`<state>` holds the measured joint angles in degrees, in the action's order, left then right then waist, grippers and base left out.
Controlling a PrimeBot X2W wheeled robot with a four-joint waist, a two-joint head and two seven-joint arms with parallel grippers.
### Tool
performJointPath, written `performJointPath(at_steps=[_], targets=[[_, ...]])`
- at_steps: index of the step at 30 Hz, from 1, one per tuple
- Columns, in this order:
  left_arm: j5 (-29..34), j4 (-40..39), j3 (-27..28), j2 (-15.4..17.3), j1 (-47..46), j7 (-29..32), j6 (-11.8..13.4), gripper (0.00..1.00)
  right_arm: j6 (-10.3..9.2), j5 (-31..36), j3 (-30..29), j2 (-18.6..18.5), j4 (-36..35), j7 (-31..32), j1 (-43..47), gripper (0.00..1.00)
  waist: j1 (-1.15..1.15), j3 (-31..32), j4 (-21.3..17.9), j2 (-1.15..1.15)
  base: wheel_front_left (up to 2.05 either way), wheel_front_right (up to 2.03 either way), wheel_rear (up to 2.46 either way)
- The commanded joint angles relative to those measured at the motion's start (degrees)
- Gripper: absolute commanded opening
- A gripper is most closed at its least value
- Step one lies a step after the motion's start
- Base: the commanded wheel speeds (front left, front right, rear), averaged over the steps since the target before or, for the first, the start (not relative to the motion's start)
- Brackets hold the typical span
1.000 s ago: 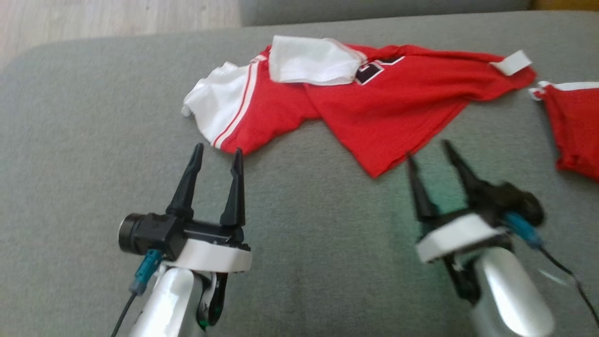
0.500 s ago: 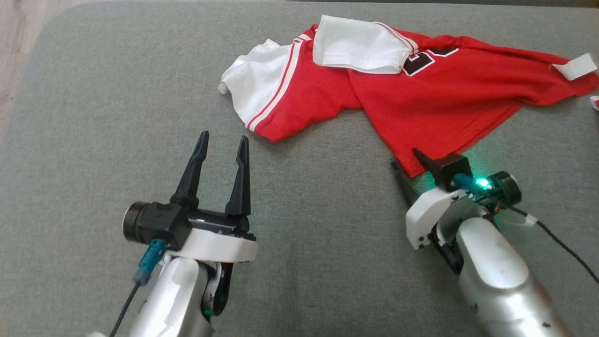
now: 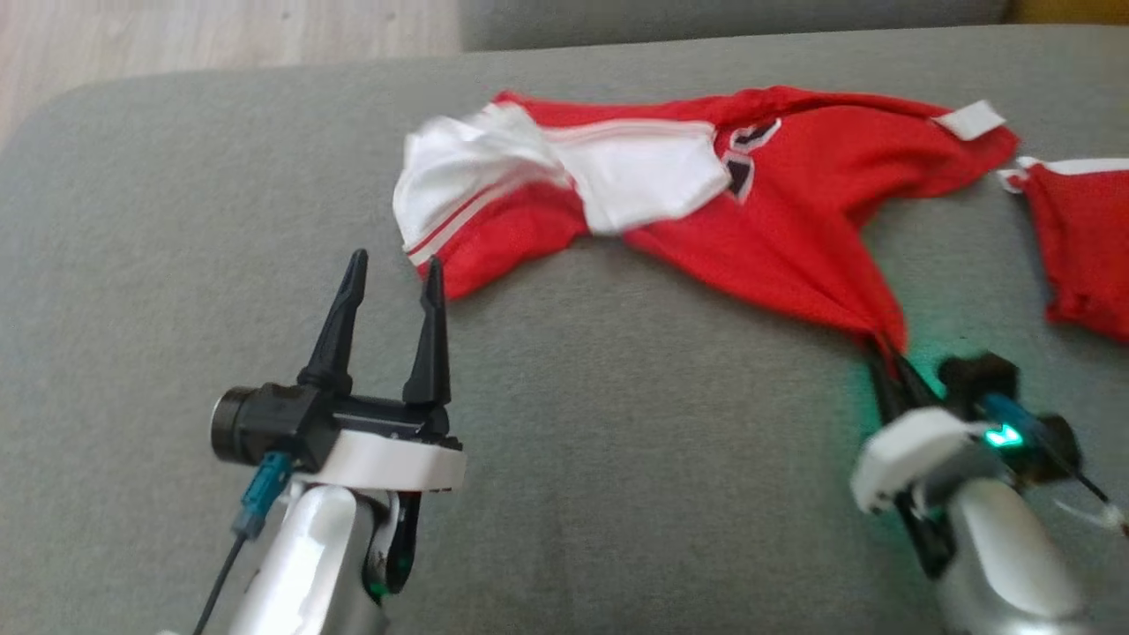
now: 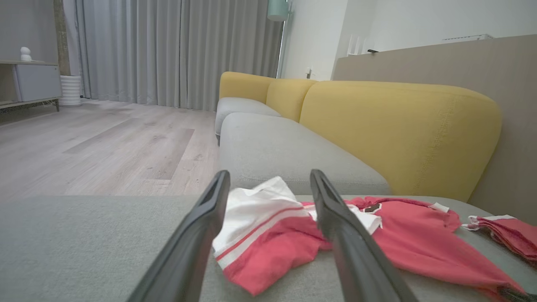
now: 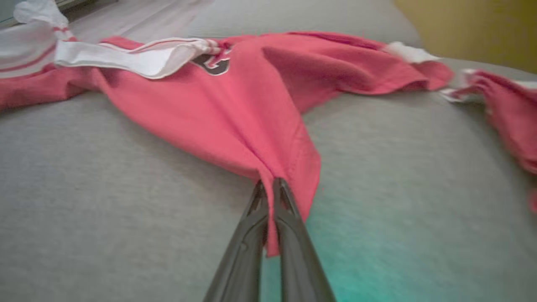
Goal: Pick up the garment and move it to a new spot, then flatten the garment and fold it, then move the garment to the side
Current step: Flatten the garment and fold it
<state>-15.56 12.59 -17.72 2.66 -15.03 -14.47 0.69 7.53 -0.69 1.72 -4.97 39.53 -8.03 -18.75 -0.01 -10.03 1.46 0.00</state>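
The garment, a red jersey with white panels, lies crumpled across the far half of the grey seat cushion. The right gripper is clamped on the garment's near red corner, toward the cushion's right side, and the cloth rises to the pinch in a taut ridge. The left gripper stands with jaws wide and holds nothing. It is above the cushion's left-centre, with its fingertips just short of the striped hem. A second red cloth lies at the cushion's right edge. Beyond the cushion's far-right corner rises a yellow backrest. Beyond its far-left corner lie a pale wooden floor and grey curtains.
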Motion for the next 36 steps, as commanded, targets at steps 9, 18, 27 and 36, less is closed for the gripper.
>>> performJointPath(at_steps=[9,18,27,36], targets=[[1.4,-1.0,3.3,0.3,-0.5,-0.5,-0.9,1.0,-0.04,0.2,-4.6,-0.5,-14.8,4.4,9.3,1.0,0.01,2.9,-3.9,0.0,0.0,0.0,0.0],[1.8,-0.4,3.2,0.3,-0.6,-0.5,-1.4,1.0,-0.04,-7.5,0.9,1.4,-27.1,-3.7,9.9,1.0,0.01,2.6,-3.3,0.0,0.0,0.0,0.0],[1.9,-0.7,3.3,0.2,-0.6,-0.5,-1.4,1.0,-0.04,-11.2,3.9,2.1,-31.1,-6.6,11.3,1.0,0.01,1.7,-2.8,0.0,0.0,0.0,0.0],[1.5,-0.8,1.3,0.2,-2.4,-0.5,-1.3,1.0,-0.04,-12.3,13.2,1.8,-29.2,-3.4,4.0,1.0,0.01,-0.9,1.5,0.0,0.0,0.0,0.0]])
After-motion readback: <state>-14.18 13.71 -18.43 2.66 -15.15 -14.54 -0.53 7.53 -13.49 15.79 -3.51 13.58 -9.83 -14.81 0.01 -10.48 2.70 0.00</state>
